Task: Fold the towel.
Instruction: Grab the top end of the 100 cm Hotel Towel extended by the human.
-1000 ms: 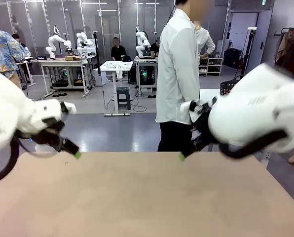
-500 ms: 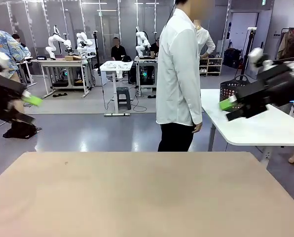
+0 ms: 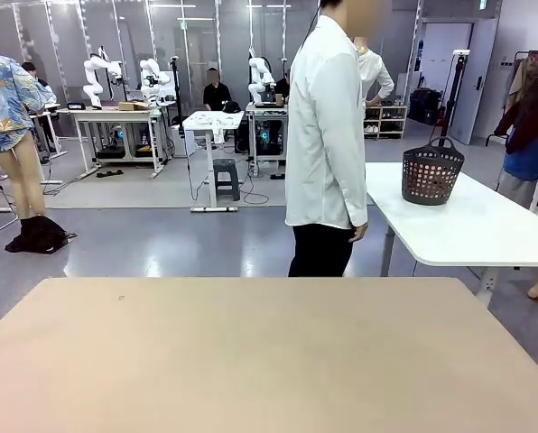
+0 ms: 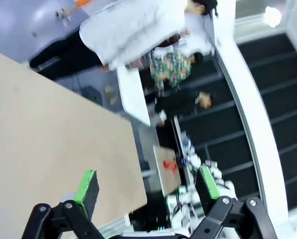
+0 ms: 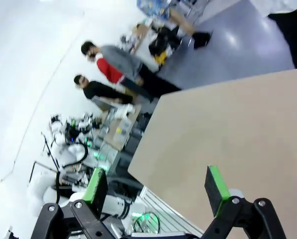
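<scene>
Across the front view, a person (image 3: 326, 135) in a white shirt stands side-on beyond the far edge of the tan table (image 3: 269, 361); a dark basket (image 3: 430, 173) sits on the white table (image 3: 468, 230) behind. Left wrist view: the left gripper (image 4: 147, 184) is spread wide and empty, above the tan table's edge. Right wrist view: the right gripper (image 5: 156, 185) is just as wide and empty, over the tabletop. Where the towel lies, I cannot tell.

No legible text — labels, signs too blurred.
</scene>
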Motion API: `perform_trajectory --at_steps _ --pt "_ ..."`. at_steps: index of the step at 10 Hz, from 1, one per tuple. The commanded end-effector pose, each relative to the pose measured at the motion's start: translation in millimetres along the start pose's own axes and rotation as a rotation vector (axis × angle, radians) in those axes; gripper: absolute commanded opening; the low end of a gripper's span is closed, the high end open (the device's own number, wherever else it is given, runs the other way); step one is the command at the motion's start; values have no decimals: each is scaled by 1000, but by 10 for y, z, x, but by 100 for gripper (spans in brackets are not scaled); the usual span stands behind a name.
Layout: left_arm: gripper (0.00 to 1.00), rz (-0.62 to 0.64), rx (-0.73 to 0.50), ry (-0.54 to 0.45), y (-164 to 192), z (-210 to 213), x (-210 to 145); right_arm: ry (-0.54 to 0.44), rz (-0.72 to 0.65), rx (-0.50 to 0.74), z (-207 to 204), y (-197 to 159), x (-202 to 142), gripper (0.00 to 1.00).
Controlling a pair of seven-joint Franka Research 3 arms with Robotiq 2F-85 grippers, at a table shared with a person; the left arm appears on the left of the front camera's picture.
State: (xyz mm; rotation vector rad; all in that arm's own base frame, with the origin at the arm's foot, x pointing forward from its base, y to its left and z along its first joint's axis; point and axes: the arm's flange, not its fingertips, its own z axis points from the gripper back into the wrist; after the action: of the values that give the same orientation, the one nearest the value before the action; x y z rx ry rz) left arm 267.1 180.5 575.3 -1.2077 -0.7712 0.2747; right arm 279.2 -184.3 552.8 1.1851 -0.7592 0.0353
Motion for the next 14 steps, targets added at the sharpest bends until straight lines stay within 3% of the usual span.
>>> perform_trajectory --at_steps 1,3,4,14 --pt "100 16 -4 -98 129 113 -177 -98 32 20 175 13 -191 100" --pt "100 24 10 -149 175 177 -201 -122 31 17 238 -13 -229 100" --pt "100 42 21 -116 175 329 -129 -104 -3 -1 355 -4 -171 100" --pt "100 42 21 -116 175 329 -129 -104 -3 -1 355 -4 -171 100"
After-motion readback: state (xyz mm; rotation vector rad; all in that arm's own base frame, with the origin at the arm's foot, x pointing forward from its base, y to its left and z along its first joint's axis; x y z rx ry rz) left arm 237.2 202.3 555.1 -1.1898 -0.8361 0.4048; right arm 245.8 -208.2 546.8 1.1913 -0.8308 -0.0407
